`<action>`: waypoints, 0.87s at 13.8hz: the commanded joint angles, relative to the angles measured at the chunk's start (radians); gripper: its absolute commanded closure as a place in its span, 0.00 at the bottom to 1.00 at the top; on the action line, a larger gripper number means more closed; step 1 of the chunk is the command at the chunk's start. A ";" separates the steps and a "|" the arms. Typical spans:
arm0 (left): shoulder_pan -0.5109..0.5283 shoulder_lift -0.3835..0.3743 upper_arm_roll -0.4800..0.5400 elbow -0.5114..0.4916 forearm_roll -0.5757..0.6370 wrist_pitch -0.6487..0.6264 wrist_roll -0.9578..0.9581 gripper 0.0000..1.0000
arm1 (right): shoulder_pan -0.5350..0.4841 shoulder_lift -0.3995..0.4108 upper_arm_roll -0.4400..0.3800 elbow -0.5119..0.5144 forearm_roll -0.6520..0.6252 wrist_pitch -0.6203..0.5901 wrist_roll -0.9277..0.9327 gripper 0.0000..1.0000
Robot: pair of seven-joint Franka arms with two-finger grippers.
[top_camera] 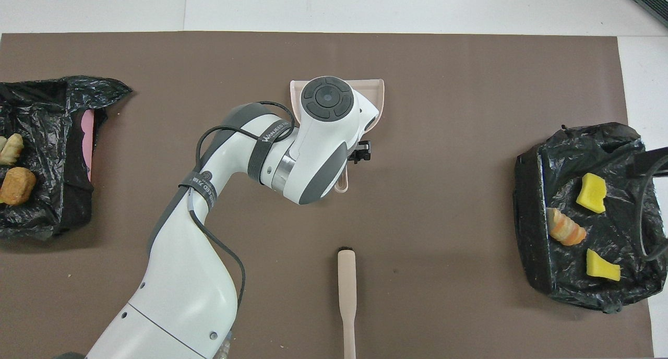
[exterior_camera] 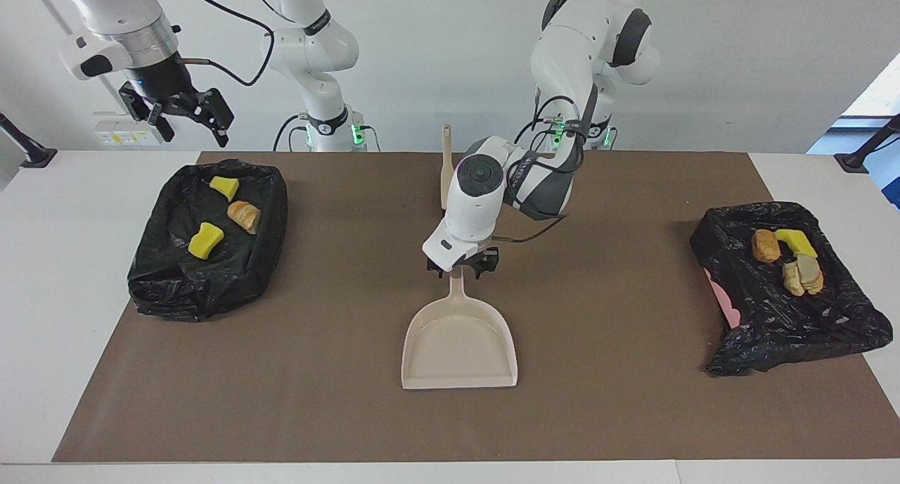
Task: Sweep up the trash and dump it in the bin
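Observation:
The beige dustpan (exterior_camera: 460, 343) lies flat on the brown mat mid-table, its handle pointing toward the robots. My left gripper (exterior_camera: 462, 267) sits low over that handle, open, one finger on each side. In the overhead view the wrist hides most of the dustpan (top_camera: 378, 95). The trash lies in two black-lined bins. The bin (exterior_camera: 176, 287) at the right arm's end holds two yellow chunks (exterior_camera: 205, 240) and a bread chunk (exterior_camera: 244, 215). The bin (exterior_camera: 808, 329) at the left arm's end holds brown (exterior_camera: 765, 245), yellow (exterior_camera: 794, 241) and tan chunks (exterior_camera: 803, 276). My right gripper (exterior_camera: 184, 118) hangs open and empty, raised by the first bin.
A beige brush (top_camera: 346, 296) lies on the mat nearer to the robots than the dustpan. The brown mat (exterior_camera: 633, 399) covers most of the white table. The left arm stretches low over the mat's middle.

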 commanded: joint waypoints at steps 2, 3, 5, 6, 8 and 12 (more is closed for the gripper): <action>0.028 -0.191 0.032 -0.170 0.034 -0.021 0.079 0.00 | 0.004 -0.004 -0.012 0.005 0.021 -0.002 -0.037 0.00; 0.052 -0.242 0.036 -0.216 0.034 -0.026 0.113 0.00 | 0.004 -0.004 -0.012 0.003 0.021 0.000 -0.037 0.00; 0.098 -0.321 0.036 -0.287 0.045 -0.023 0.177 0.00 | 0.004 -0.005 -0.012 0.003 0.021 -0.002 -0.037 0.00; 0.124 -0.352 0.036 -0.307 0.080 -0.026 0.228 0.00 | 0.002 -0.005 -0.012 0.002 0.021 -0.002 -0.037 0.00; 0.195 -0.424 0.035 -0.345 0.100 -0.027 0.318 0.00 | 0.001 -0.008 -0.012 -0.002 0.021 -0.002 -0.034 0.00; 0.327 -0.558 0.036 -0.341 0.098 -0.157 0.560 0.00 | 0.002 -0.010 -0.006 -0.003 0.019 -0.011 -0.025 0.00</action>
